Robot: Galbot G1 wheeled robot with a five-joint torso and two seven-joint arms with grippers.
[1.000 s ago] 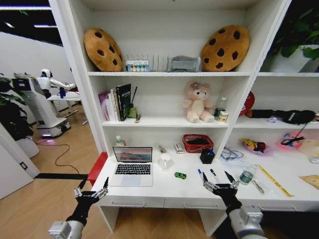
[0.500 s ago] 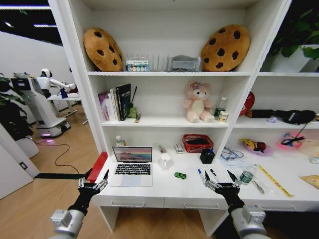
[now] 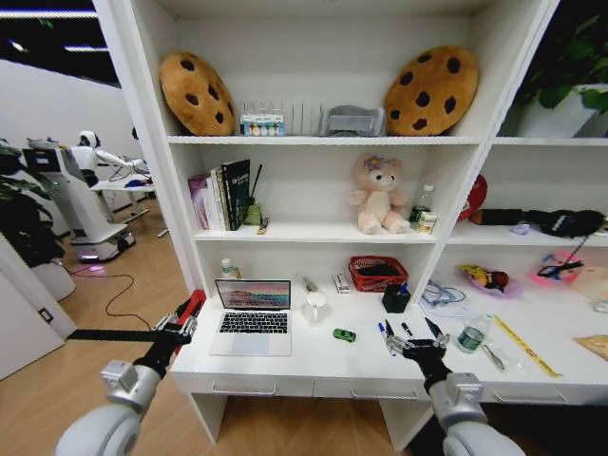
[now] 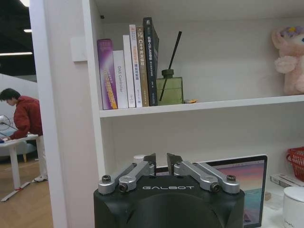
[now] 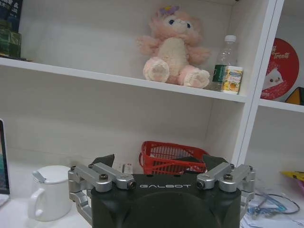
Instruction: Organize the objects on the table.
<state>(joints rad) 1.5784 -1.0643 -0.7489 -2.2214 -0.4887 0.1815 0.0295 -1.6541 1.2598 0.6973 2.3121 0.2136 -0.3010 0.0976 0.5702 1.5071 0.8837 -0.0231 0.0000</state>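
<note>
The open silver laptop (image 3: 253,318) sits at the left end of the white table (image 3: 313,366); its screen (image 4: 242,185) also appears in the left wrist view. A tiny green toy car (image 3: 343,334) lies mid-table. Two pens (image 3: 384,332) lie near the front edge, with the black pen cup (image 3: 395,298) behind them. My left gripper (image 3: 177,329) (image 4: 161,159) hovers at the table's left end beside the laptop, shut on nothing. My right gripper (image 3: 414,342) (image 5: 159,164) is open just right of the pens, above the front edge.
A white mug (image 3: 314,306) (image 5: 50,192) and a red basket (image 3: 376,273) (image 5: 173,156) stand behind the car. A water bottle (image 3: 469,334) stands right of my right gripper. Cables, a tape measure and more clutter cover the right side. Shelves rise behind.
Both arms have pushed forward toward the table, the left one also up. The left gripper's fingers have gone from spread to shut. The right gripper moved in beside the pens, still open.
</note>
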